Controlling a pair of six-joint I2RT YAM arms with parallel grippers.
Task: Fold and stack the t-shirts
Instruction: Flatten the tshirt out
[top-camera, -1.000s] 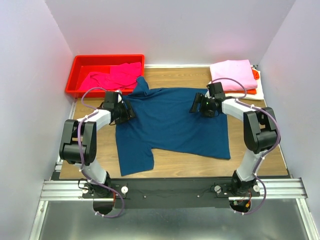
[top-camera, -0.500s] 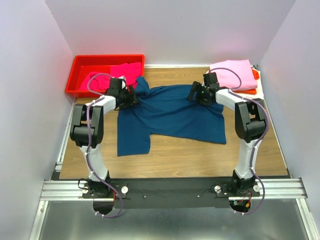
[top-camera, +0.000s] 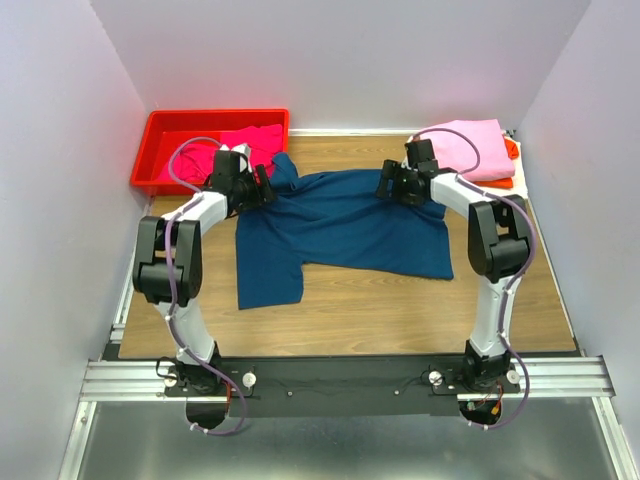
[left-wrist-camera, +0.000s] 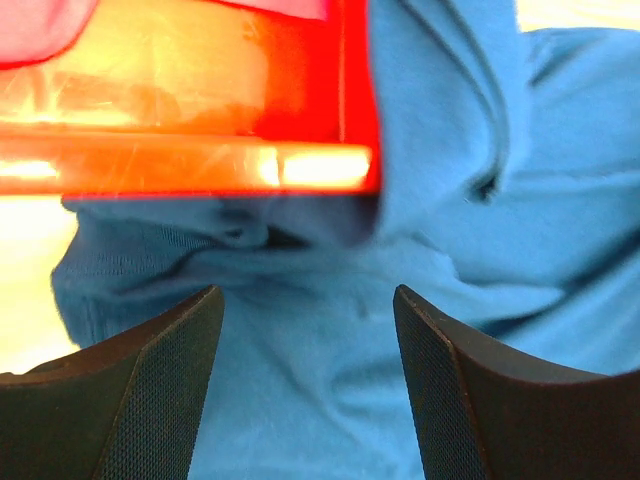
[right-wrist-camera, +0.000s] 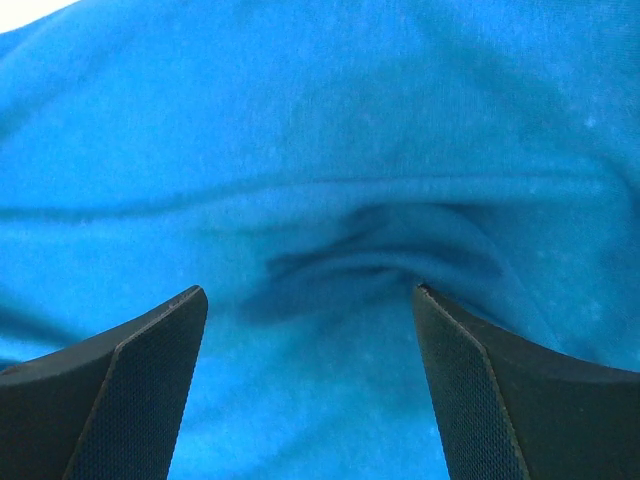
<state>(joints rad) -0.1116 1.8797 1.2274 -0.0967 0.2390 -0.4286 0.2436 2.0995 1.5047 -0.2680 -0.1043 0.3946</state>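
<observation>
1. The navy t-shirt (top-camera: 340, 225) lies spread but rumpled across the middle of the table (top-camera: 400, 320). One sleeve points toward 7 o'clock, and a bunched corner at 11 o'clock lies up against the red bin (top-camera: 160, 125).
2. The left gripper (top-camera: 262, 188) is over the shirt's 10 o'clock edge, just beside the bin's near corner.
3. In the left wrist view, the left gripper (left-wrist-camera: 305, 300) has its fingers (left-wrist-camera: 150, 390) spread wide with nothing pinched. Creased blue cloth fills the gap between them, and the bin wall runs across at 12 o'clock.
4. The right gripper (top-camera: 390, 186) is over the shirt's far edge at about 1 o'clock.
5. In the right wrist view, the right gripper (right-wrist-camera: 308, 295) is also spread wide and clamps nothing. A raised fold of the shirt runs across just beyond the tips at 12 o'clock. Whether the tips touch the cloth cannot be told.
6. A magenta t-shirt (top-camera: 240, 145) lies heaped in the bin at the table's 11 o'clock corner.
7. At the 1 o'clock corner, a folded pink t-shirt (top-camera: 465, 145) tops an orange t-shirt (top-camera: 500, 183) and a cream t-shirt (top-camera: 520, 186), just behind the right gripper.
</observation>
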